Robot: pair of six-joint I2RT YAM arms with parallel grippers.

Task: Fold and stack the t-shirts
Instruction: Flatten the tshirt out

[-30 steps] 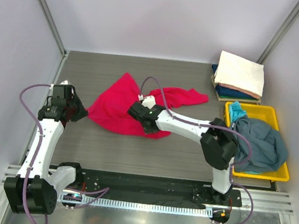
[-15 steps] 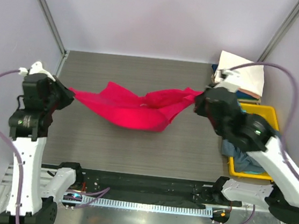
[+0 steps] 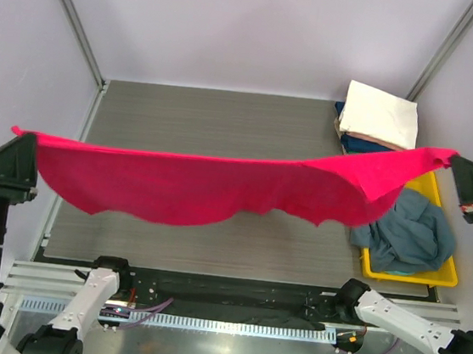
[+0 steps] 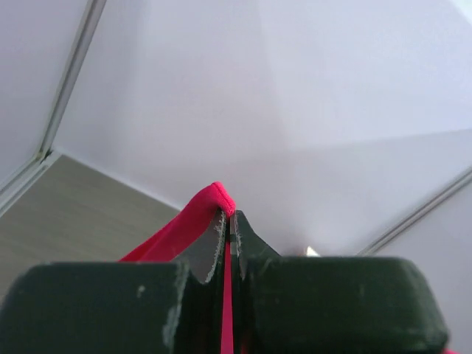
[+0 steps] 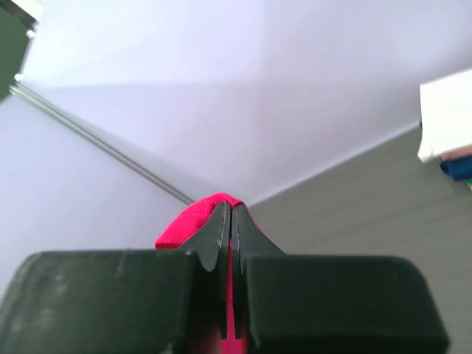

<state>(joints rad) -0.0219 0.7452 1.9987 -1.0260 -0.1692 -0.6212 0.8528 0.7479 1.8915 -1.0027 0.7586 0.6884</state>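
The crimson-pink t-shirt (image 3: 201, 186) hangs stretched wide across the top view, high above the table. My left gripper (image 3: 25, 138) is shut on its left end, and the cloth (image 4: 193, 221) shows pinched between the left fingers. My right gripper (image 3: 455, 157) is shut on its right end, and the cloth (image 5: 193, 220) shows over the right fingertips. A slate blue-grey t-shirt (image 3: 410, 231) lies bunched in the yellow tray (image 3: 428, 183); a bit of teal cloth there is hidden by the pink shirt. A cream-white t-shirt (image 3: 380, 113) tops a folded stack over a navy one (image 3: 368, 146) at the back right.
The grey table top (image 3: 225, 124) lies under the stretched shirt. Walls and corner posts (image 3: 71, 15) close in the back and sides. The folded stack also shows at the right edge of the right wrist view (image 5: 446, 118).
Both arms have swung up and far apart, lifting the pink shirt off the table and pulling it from a sagging bunch into a wide, taut span.
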